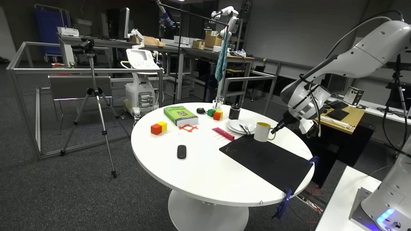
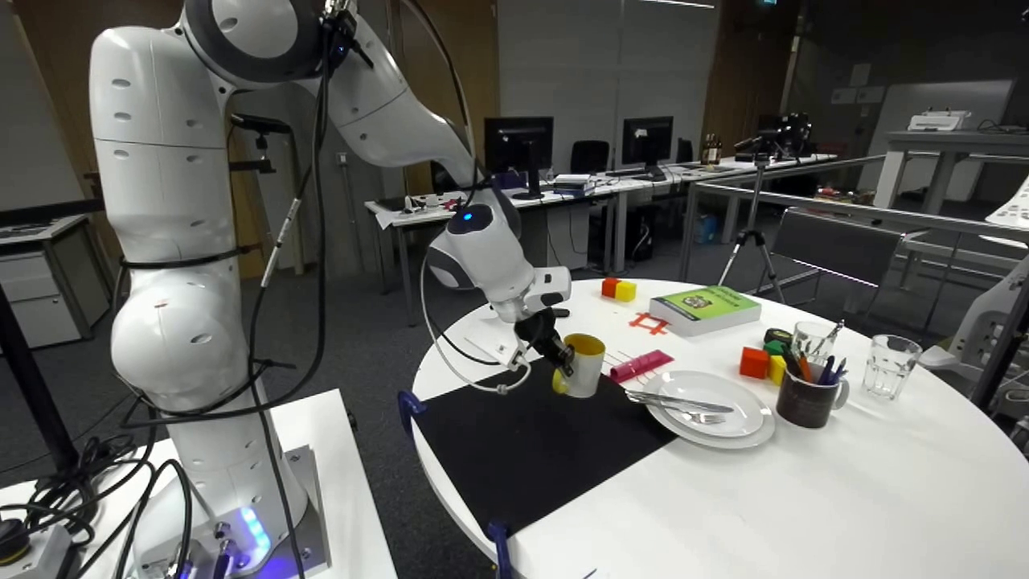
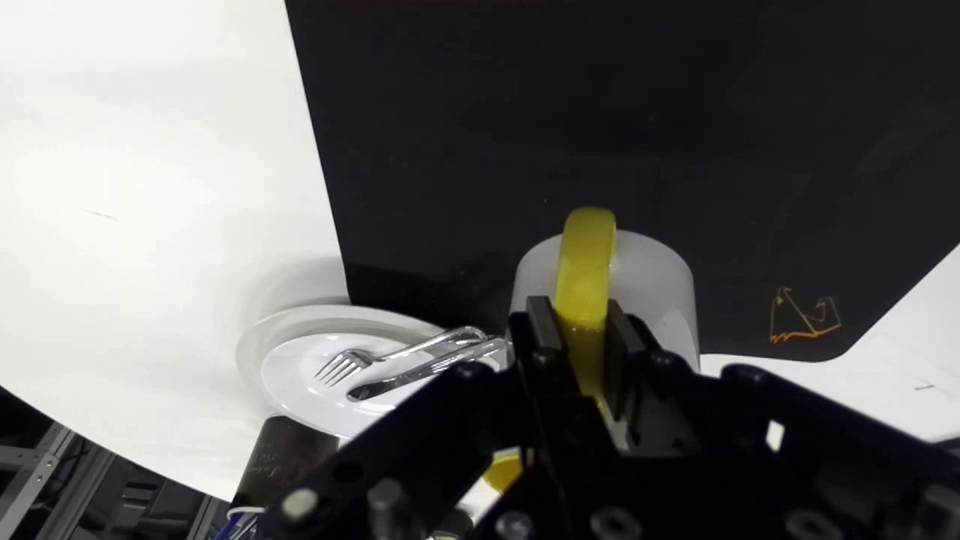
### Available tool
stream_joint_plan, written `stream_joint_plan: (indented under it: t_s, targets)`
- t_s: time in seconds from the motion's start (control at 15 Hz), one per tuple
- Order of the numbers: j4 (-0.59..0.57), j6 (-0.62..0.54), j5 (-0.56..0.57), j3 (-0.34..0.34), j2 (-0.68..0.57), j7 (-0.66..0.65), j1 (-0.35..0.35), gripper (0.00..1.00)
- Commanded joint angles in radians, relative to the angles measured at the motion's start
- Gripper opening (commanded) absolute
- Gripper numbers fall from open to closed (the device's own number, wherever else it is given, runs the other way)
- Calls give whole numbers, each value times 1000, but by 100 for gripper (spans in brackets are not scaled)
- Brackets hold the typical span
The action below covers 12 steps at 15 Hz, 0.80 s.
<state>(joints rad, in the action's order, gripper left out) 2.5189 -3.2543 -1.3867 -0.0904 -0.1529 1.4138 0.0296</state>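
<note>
White outside and yellow within, the mug (image 2: 589,378) is roughly upright over the black mat (image 2: 530,442), near the stacked plates (image 2: 699,384); whether its base touches the mat I cannot tell. The gripper (image 3: 581,311) pinches its yellow handle (image 3: 589,251); a fork (image 3: 346,366) and a knife (image 3: 409,377) lie across the plates, and a dark cup (image 2: 806,404) of pens (image 2: 826,371) stands just beside them.

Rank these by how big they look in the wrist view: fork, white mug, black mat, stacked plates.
1. Black mat
2. Stacked plates and white mug: unsure, since the claw partly hides both and the mug is closer up.
3. Fork
</note>
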Motion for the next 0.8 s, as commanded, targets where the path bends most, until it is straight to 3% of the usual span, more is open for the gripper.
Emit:
stream_joint_plan:
  t_s: [0.0,0.67,0.73]
  targets:
    - [6,-47,-23,-31,-2,8,23,4]
    - [73,-120,-11,-122,5,16,61,4]
    - [124,-119,166,-75,21,-160,107,4]
